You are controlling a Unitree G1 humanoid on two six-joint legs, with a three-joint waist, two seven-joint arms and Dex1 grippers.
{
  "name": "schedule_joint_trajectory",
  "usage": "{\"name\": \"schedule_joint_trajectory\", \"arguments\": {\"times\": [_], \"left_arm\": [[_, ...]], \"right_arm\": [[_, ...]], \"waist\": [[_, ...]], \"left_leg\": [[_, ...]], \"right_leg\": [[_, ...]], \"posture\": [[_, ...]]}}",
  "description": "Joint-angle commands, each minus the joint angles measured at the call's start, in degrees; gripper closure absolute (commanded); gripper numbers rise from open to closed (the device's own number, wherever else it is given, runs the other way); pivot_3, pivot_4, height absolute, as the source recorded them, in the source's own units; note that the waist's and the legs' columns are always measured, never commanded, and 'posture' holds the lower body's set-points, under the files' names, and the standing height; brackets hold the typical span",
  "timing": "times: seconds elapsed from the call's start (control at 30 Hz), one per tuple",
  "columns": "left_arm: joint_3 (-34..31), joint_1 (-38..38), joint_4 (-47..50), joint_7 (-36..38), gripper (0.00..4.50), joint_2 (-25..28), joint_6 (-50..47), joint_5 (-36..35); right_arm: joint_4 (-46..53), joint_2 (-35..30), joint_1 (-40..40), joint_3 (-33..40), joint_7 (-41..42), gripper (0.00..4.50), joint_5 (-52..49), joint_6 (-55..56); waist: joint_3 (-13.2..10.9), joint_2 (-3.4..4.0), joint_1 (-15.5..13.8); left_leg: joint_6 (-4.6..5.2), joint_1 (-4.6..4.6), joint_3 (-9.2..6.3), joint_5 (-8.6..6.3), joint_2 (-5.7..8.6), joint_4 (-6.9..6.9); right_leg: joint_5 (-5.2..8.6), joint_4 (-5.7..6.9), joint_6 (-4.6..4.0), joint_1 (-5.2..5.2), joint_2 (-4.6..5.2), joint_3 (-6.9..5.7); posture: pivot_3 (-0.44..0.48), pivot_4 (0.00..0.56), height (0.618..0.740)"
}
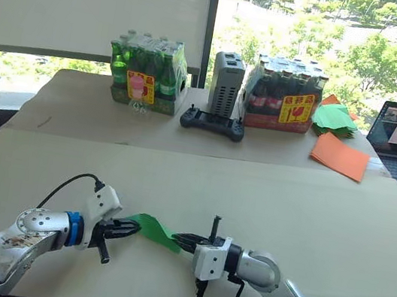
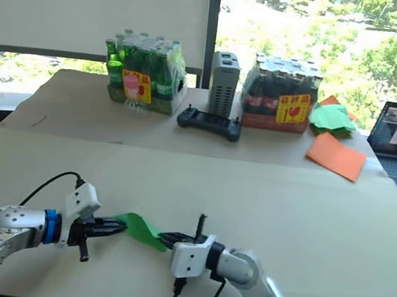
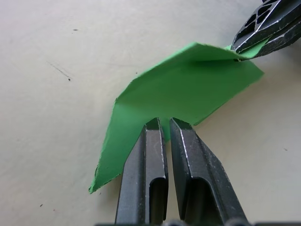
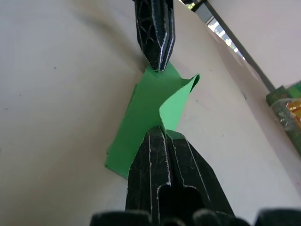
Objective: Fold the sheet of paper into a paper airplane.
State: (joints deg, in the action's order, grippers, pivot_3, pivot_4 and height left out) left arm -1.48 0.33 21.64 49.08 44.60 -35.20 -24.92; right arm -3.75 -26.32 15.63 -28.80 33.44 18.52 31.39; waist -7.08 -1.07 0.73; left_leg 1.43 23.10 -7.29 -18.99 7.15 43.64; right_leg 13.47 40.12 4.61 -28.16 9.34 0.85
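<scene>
Both grippers pinch the sheet of paper (image 1: 152,230) between them just above the near table (image 1: 265,205): left gripper (image 1: 129,228) clamped on one end, right gripper (image 1: 181,240) on the other. Farther back lie orange sheets (image 1: 341,155) and bottle packs (image 1: 148,73).

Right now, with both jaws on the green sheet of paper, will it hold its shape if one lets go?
Probably not: the sheet of paper already curls and sags between the left gripper and right gripper, so it looks floppy. It seems light and could tear if pulled apart.
</scene>
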Motion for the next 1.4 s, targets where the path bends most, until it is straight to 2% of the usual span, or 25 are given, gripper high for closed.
{"name": "schedule_joint_trajectory", "arguments": {"times": [0.03,0.2,0.33,0.57,0.97,1.17,1.3,1.4], "left_arm": [[-2.86,-0.83,0.45,0.79,4.16,1.03,0.01,-1.28],[-5.74,-5.63,2.71,1.54,4.16,0.84,-3.66,-6.84],[-5.35,-7.49,2.98,1.20,4.16,0.32,-5.23,-8.56],[4.16,-9.88,-0.79,0.42,4.16,-2.77,-2.05,-1.88],[5.59,-7.61,-1.23,2.82,4.16,-1.03,0.80,0.70],[6.26,-7.99,-2.47,2.63,4.16,-1.71,1.74,1.52],[7.42,-8.44,-5.77,3.61,4.16,-2.16,4.50,3.55],[8.29,-8.47,-7.22,4.52,4.16,-1.96,6.17,4.81]], "right_arm": [[-1.35,0.21,0.44,-0.59,-1.21,4.47,2.45,3.15],[-2.24,0.36,0.56,-0.71,-2.11,4.47,4.52,4.44],[-2.42,0.19,0.53,-0.83,-1.87,4.47,4.93,4.53],[-1.89,-0.09,0.57,-1.24,-1.79,4.47,5.94,4.87],[-0.92,-0.49,0.39,-1.86,-0.15,4.47,6.85,3.28],[0.98,-0.54,0.83,-2.09,1.88,2.57,6.81,0.84],[5.96,-1.96,0.66,-0.84,6.80,1.22,1.49,-3.98],[11.19,-3.59,-0.06,0.38,11.80,1.22,-4.95,-9.64]], "waist": [[0.00,0.00,0.01],[0.01,-0.02,-0.05],[0.02,-0.03,0.13],[0.04,-0.07,0.03],[0.04,-0.07,0.04],[0.04,-0.07,0.01],[0.04,-0.06,-0.02],[0.04,-0.06,-0.12]], "left_leg": [[0.00,0.00,0.00,0.00,0.00,0.00],[-0.03,-0.03,-0.01,0.02,-0.02,0.02],[-0.04,-0.05,-0.01,0.02,-0.03,0.03],[-0.04,-0.09,0.00,0.02,-0.02,0.05],[-0.04,-0.09,0.00,0.02,-0.02,0.04],[-0.03,-0.09,0.01,0.02,-0.01,0.05],[-0.03,-0.09,0.01,0.02,-0.01,0.04],[-0.02,-0.05,0.00,0.01,-0.01,0.06]], "right_leg": [[0.00,0.00,0.00,0.00,0.00,0.00],[0.00,0.05,0.00,0.01,-0.03,0.00],[0.00,0.07,-0.01,0.03,-0.03,0.03],[0.00,0.08,-0.01,0.09,-0.04,0.04],[0.00,0.08,-0.01,0.06,-0.05,0.05],[0.00,0.08,-0.01,0.07,-0.04,0.06],[0.00,0.08,-0.01,0.07,-0.05,0.05],[0.00,0.06,-0.01,0.07,-0.03,0.04]], "posture": [[0.000,0.150,0.675],[0.000,0.150,0.675],[0.000,0.150,0.675],[0.000,0.150,0.675],[0.000,0.150,0.675],[0.000,0.150,0.675],[0.000,0.150,0.675],[0.000,0.150,0.675]]}}
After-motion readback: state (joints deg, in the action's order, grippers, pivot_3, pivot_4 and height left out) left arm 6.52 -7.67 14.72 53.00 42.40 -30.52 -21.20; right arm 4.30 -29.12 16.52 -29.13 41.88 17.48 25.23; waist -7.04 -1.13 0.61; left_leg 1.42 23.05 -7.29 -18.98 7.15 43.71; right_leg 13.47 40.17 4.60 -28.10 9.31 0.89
